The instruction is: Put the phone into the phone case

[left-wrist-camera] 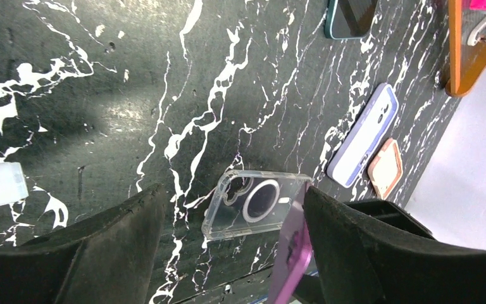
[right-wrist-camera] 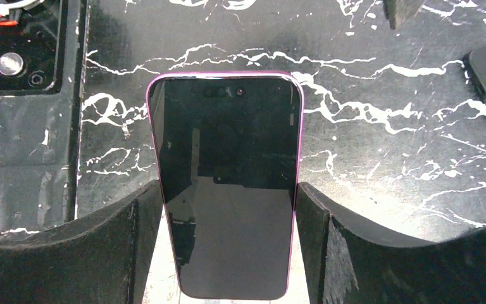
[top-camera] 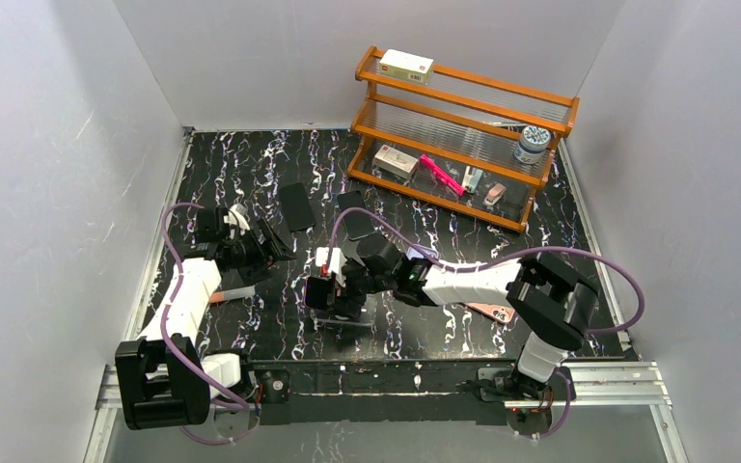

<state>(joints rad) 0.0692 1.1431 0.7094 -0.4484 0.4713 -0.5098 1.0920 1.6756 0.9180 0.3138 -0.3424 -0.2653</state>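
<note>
Desk: black desk [top-camera: 251,174] with white marble veining, and a metal rail along its near edge.
Room: plain grey walls [top-camera: 58,145] close off the left, back and right sides.
Shelf: one orange wooden shelf [top-camera: 434,201] with three tiers stands at the back right of the desk.
On the shelf: one box [top-camera: 406,66] is on the top tier and one jar [top-camera: 532,143] is on the middle tier. The bottom tier holds several small items, among them one pink piece [top-camera: 441,175].
Arms: two, both reaching over the middle of the desk.
Phone: one phone [right-wrist-camera: 224,139] with a purple rim and a dark screen is held up off the desk, near its front centre.
Right end effector: the right end effector [right-wrist-camera: 228,209] is clamped on the phone, with one finger pressed to each long edge.
Left end effector: the left end effector [left-wrist-camera: 233,190] has its fingers spread wide and holds nothing.
Clear case: one clear case [left-wrist-camera: 256,204] lies flat on the desk, open side up. The phone's edge is just beside one corner, and I cannot tell whether they touch.
Other cases: two, a lilac case [left-wrist-camera: 364,134] and a peach case [left-wrist-camera: 386,168], lie side by side.
Dark slabs: two dark slabs [top-camera: 296,206] lie flat mid-desk. I cannot tell whether they are phones or cases.
</note>
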